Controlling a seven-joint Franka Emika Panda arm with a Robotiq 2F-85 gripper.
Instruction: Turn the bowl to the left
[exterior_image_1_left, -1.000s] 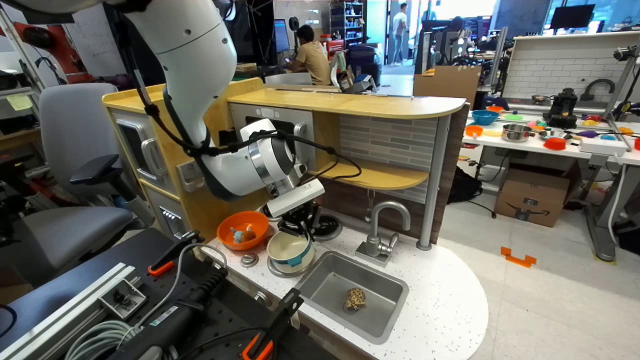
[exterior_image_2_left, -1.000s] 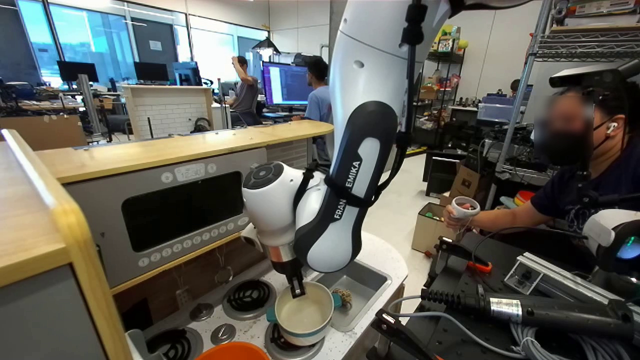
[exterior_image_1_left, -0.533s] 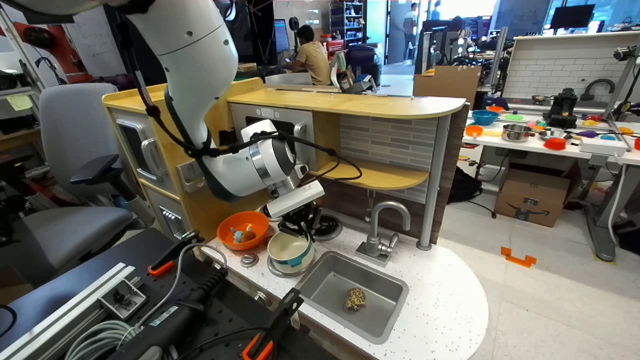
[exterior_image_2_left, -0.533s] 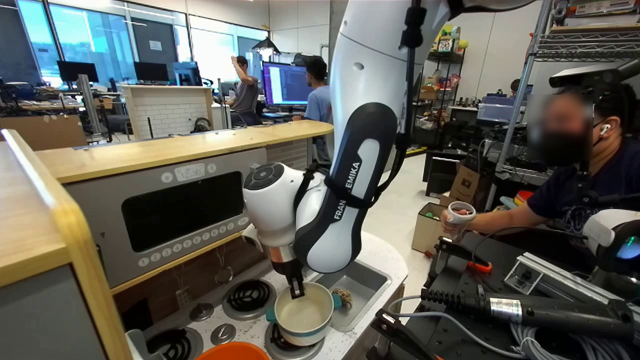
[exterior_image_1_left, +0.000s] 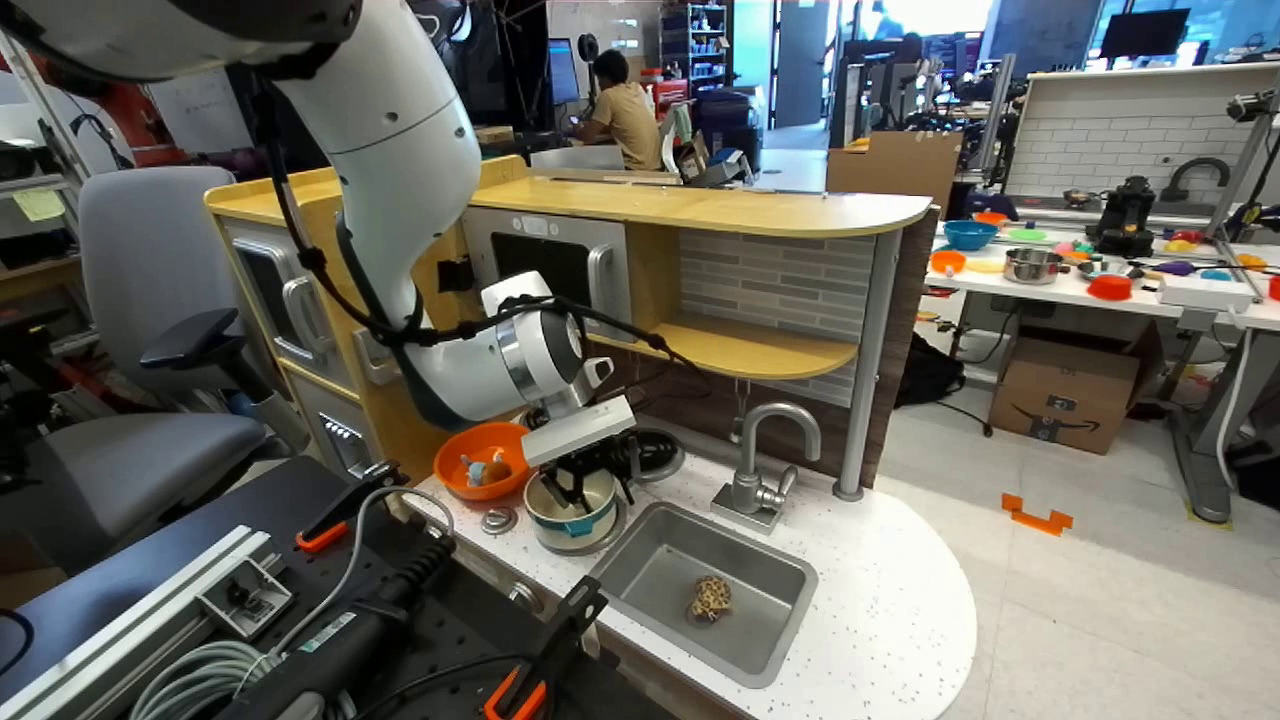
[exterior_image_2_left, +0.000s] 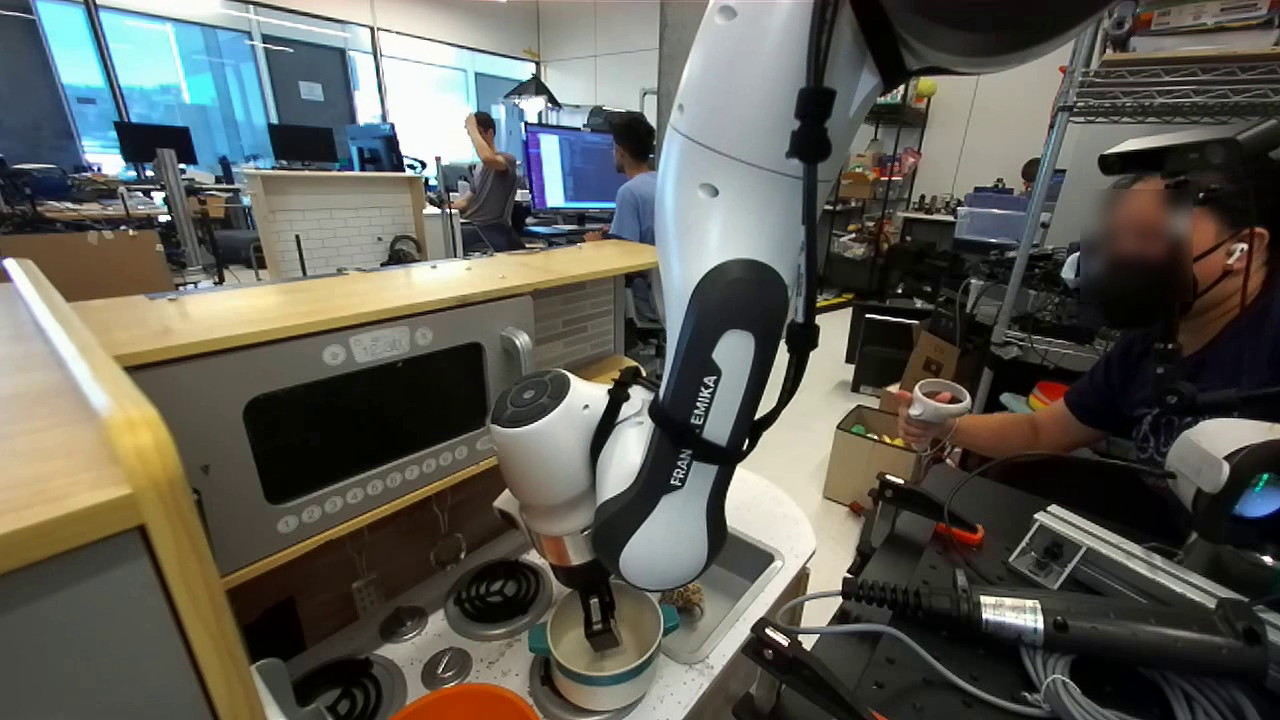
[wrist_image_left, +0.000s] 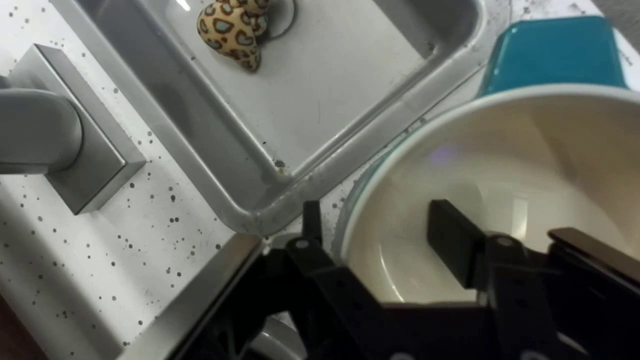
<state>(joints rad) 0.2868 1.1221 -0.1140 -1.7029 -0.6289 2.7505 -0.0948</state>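
Note:
The bowl is a round, pale cream pot with a teal band and teal handles, seen in both exterior views (exterior_image_1_left: 557, 528) (exterior_image_2_left: 605, 690). It rests on a stove burner beside the sink. My gripper (exterior_image_1_left: 600, 497) is above it at the rim, fingers spread. From the wrist view, the gripper (wrist_image_left: 378, 235) straddles the near rim of the bowl (wrist_image_left: 500, 135): one finger is outside the wall, the other over the inside, with gaps on both sides. One teal handle (wrist_image_left: 555, 52) shows at the far rim there.
An orange dish (exterior_image_1_left: 452, 468) holding a small toy stands close beside the bowl. On the other side lies the metal sink (exterior_image_1_left: 650, 570) with a leopard-print toy (exterior_image_1_left: 711, 598) in it. The faucet (exterior_image_1_left: 750, 460) and shelf (exterior_image_1_left: 760, 350) rise behind.
My fingers, earlier together at the bowl's rim, have spread apart. The arm has come lower and a little left in an exterior view, and the bowl has shifted slightly the same way.

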